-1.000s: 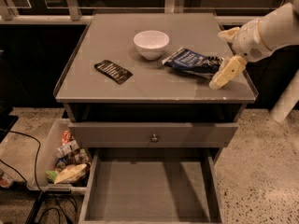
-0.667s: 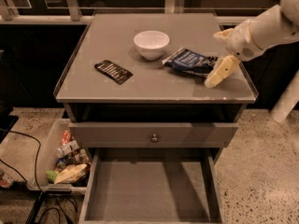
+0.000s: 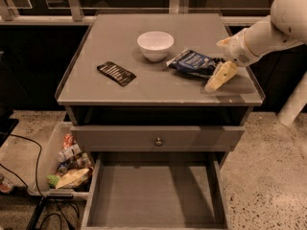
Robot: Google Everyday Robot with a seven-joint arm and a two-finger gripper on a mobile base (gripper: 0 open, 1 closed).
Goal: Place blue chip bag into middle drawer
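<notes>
The blue chip bag [image 3: 192,62] lies crumpled on the grey cabinet top [image 3: 144,87], just right of the white bowl [image 3: 155,44]. My gripper [image 3: 221,60] reaches in from the right on a white arm, low over the top at the bag's right end. Its cream fingers [image 3: 219,76] are spread apart, one behind and one in front of the bag's dark crimped end. It holds nothing. The middle drawer [image 3: 153,195] is pulled out below the cabinet front, and its flat grey floor is bare.
A flat black packet [image 3: 116,73] with white print lies on the left of the top. A closed drawer front with a round knob [image 3: 158,141] sits above the open drawer. A bin of snacks [image 3: 64,164] stands on the floor at left, with cables beside it.
My gripper has moved a little to the left, closer to the right end of the blue chip bag. The bag, bowl and packet have not moved.
</notes>
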